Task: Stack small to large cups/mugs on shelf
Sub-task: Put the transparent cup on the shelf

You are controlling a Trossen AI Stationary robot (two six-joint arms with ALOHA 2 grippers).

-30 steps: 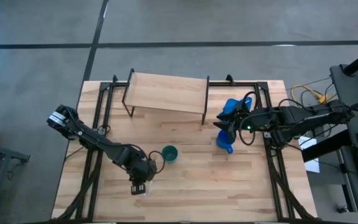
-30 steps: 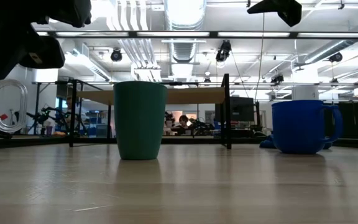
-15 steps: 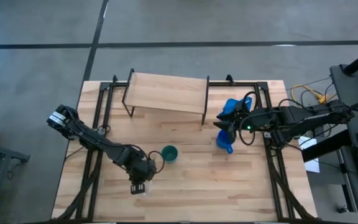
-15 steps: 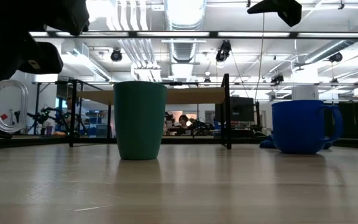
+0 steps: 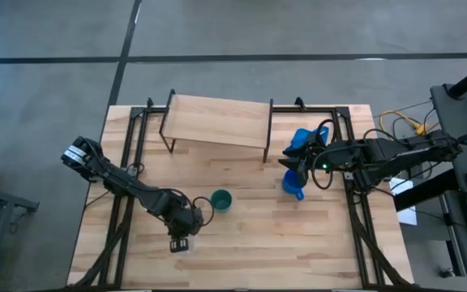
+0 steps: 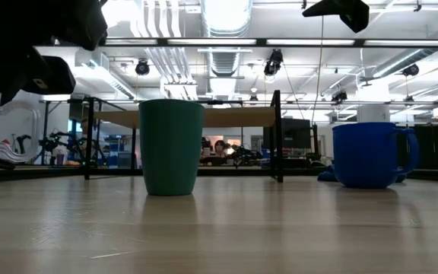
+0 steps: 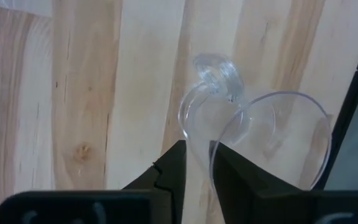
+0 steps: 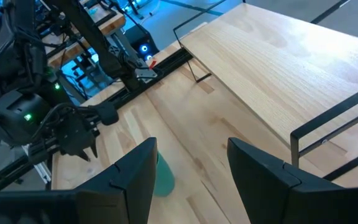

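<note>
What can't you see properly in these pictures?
- Clear glass cup: in the low view the picture's left edge cuts it off; from above the left gripper covers it.
- Blue mug: missing from the right wrist view, below the right gripper.
- Blue cloth: the right arm partly covers it.

Big open workshop vibe here: grey concrete floor (image 5: 298, 28) with dark seam lines, white ceiling ducts (image 6: 162, 57) and long strip lights (image 6: 226, 42) overhead. Plank desk (image 5: 250, 235) in the middle, cables (image 5: 400, 122) trailing off one side, cluttered benches (image 6: 116, 148) farther back.
</note>
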